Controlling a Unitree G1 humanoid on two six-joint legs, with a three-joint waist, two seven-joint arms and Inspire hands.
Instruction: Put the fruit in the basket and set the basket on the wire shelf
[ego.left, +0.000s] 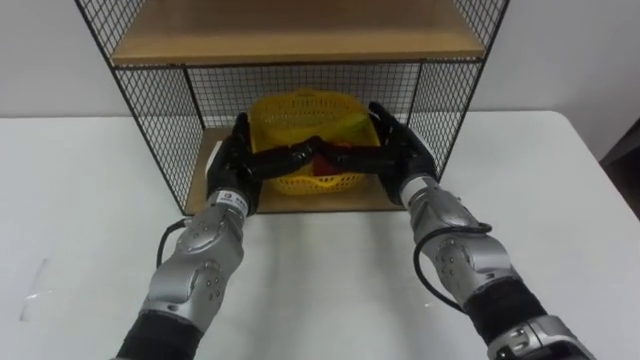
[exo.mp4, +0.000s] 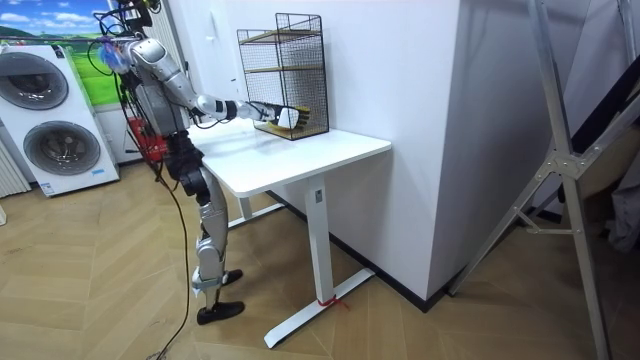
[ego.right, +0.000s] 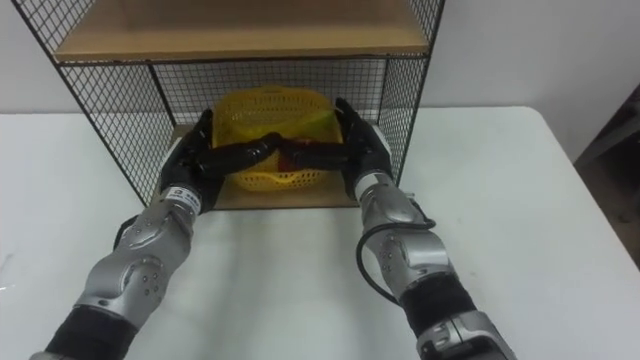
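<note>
Left eye view: the yellow basket (ego.left: 300, 110) sits on the lower wooden board (ego.left: 372, 199) inside the wire shelf (ego.left: 160, 110), under an upper wooden board (ego.left: 290, 35). A red fruit (ego.left: 326, 160) shows at the basket's 6 o'clock, just behind its front rim. I see the left hand (ego.left: 238, 165) against the basket at 9 o'clock and the right hand (ego.left: 402, 150) at 3 o'clock. Both thumbs are stretched nearly straight across the front wall until the tips almost meet in front of the fruit, and the fingers lie along the sides. The shelf rests on a white table (ego.left: 320, 290) that spreads out toward 6 o'clock. From the room view, the robot stands at the table's edge with both arms reaching forward into the shelf, and a washing machine (exo.mp4: 50, 120) stands at the room view's left.
</note>
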